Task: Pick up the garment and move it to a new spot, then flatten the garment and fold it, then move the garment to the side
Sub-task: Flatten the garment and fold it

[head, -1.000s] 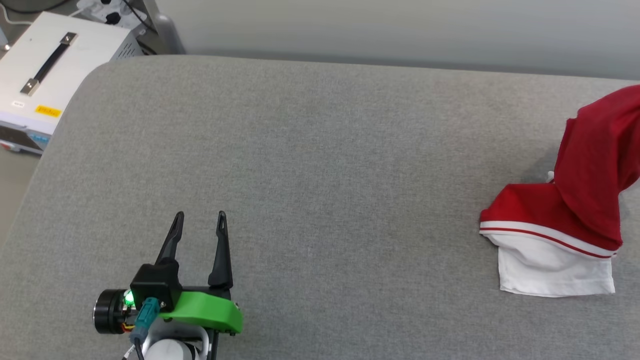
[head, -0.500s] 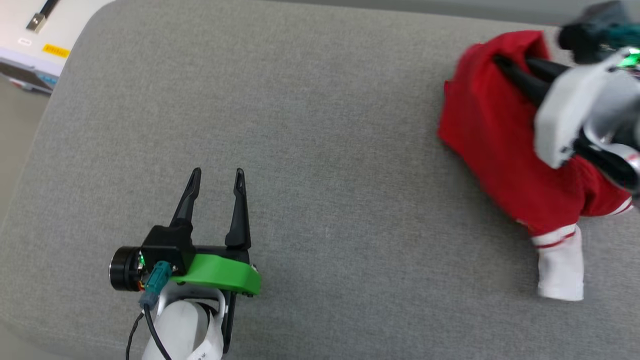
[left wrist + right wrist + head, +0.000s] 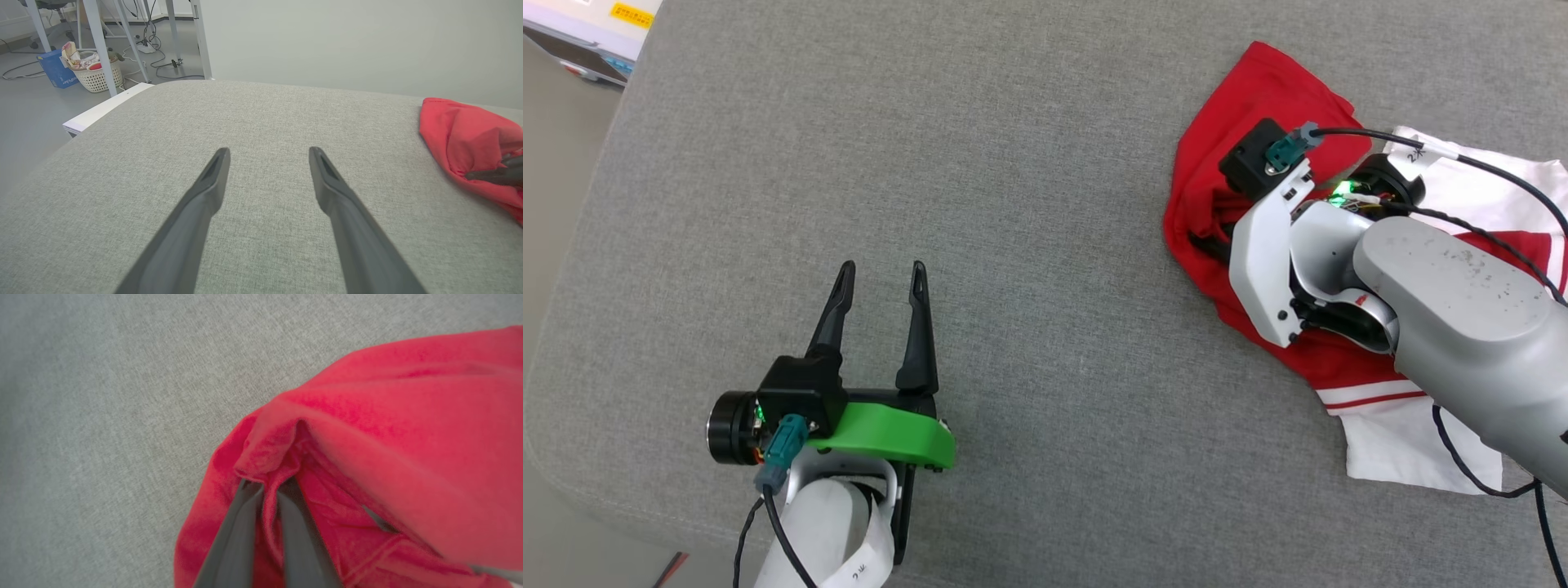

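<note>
Change since a second ago: the head camera has dipped and swung, so the whole picture has shifted. Beyond that, the garment [image 3: 1262,86] no longer rises in a tall drape off the right edge. It now sits lower, bunched on the cushion, and the right arm has come in over it.
Cushion: a grey woven padded surface [image 3: 1045,245] with a rounded edge at the left; bare across its middle.
Garment position: at the right side of the cushion, crumpled. Red cloth is heaped toward the middle and white parts spread to the right. No lettering or number can be made out.
Right forearm: a pale grey forearm [image 3: 1462,327] reaches in from the lower right and lies across the garment, with a black cable [image 3: 1380,135] looping over it.
White sleeve: one sleeve [image 3: 1413,445] with red-and-white trim lies flat at the near right, below the forearm.
Left gripper: the left gripper [image 3: 882,273] is at the lower left over bare cushion, well apart from the garment. Its jaws stand wide with nothing between them.
Right gripper: the right gripper [image 3: 267,488] is buried in the red folds. Its jaws are nearly together, pinching a ridge of red cloth.
White case: a corner of a white case [image 3: 580,20] sits past the cushion's upper left edge.
Basket: the left wrist view shows a pale wicker basket [image 3: 98,75] on the floor beyond the cushion.
</note>
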### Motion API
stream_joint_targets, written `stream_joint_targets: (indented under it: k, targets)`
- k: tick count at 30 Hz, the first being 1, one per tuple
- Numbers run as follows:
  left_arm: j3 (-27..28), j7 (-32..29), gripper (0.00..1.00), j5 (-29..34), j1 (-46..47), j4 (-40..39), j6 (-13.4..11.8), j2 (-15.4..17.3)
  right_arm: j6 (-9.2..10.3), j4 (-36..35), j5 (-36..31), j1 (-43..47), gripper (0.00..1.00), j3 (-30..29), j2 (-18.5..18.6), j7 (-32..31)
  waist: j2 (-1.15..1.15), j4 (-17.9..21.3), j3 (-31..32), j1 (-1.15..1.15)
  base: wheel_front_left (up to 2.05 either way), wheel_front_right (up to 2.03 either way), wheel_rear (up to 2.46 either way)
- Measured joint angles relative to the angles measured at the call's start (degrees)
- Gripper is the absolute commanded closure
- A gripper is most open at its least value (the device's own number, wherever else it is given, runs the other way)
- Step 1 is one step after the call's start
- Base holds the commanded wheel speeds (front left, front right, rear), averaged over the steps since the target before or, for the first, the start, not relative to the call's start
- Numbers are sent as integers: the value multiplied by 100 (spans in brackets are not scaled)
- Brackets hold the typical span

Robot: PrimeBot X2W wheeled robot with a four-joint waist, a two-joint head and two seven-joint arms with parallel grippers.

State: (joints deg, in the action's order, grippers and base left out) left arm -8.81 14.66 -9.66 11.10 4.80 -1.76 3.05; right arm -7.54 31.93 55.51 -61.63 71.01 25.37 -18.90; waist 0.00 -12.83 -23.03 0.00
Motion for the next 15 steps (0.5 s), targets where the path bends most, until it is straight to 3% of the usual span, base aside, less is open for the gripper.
stream_joint_targets:
  k: [2, 3, 4, 5, 6, 12, 15]
  targets:
    - [10, 0, 0, 0, 10, 19, -1, 0, -1, 68, 31, -9, 100, 69, 2, 227, 0, 11, 29, 0, 0, 0, 0]
    - [16, 0, 0, 1, 10, 27, -1, 0, -4, 91, 26, -9, 93, 99, 9, 401, 0, 18, 51, 0, 0, 0, 0]
    - [27, 0, 0, 7, 9, 32, -1, 0, -4, 113, 24, -9, 67, 127, 26, 609, 0, 30, 86, 0, 0, 0, 0]
    - [43, 0, 0, 11, 8, 35, -1, 0, -4, 112, 21, -8, 29, 149, 63, 832, 0, 43, 127, 0, 0, 0, 0]
    - [67, 0, 0, 21, 2, 37, -1, 0, -4, 120, -7, -8, 0, 160, 126, 1141, 0, 60, 176, 0, 0, 0, 0]
    - [249, 0, 0, 151, -170, 49, 34, -1, -3, 12, -127, 29, 0, -23, 526, 2802, 0, 191, 505, 0, 0, 0, 0]
    - [323, 0, 0, 218, -304, 45, 55, -1, -3, -53, -190, 188, 0, -361, 688, 3234, 0, 279, 685, 0, 0, 0, 0]
